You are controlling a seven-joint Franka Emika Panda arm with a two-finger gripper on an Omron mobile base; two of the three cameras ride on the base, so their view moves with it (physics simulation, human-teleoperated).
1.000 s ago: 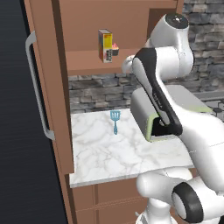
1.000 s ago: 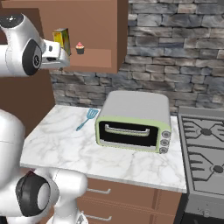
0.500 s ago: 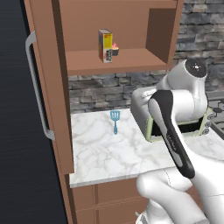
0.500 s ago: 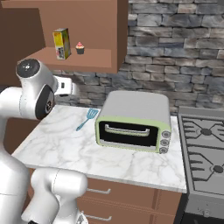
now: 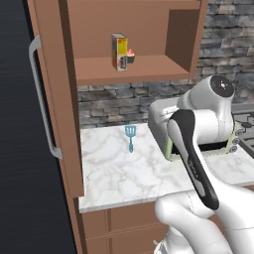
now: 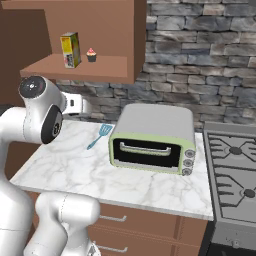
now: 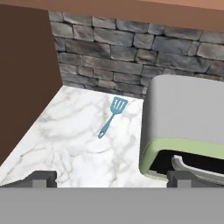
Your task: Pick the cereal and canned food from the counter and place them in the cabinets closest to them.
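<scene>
Marble bench (image 5: 119, 173) below an open cabinet (image 5: 144, 69).
Cereal (image 5: 119, 51) stands on the cabinet shelf; hand (image 7: 109, 177) released, hovering near the toaster oven (image 7: 188, 122).

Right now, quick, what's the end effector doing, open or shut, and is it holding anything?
End effector: open, fingertips wide apart, holding nothing; it hangs over the counter near the spatula.

Bare counter (image 7: 78, 144) lies open left of the toaster oven (image 7: 188, 122); only a spatula (image 7: 112, 116) interrupts it.
</scene>
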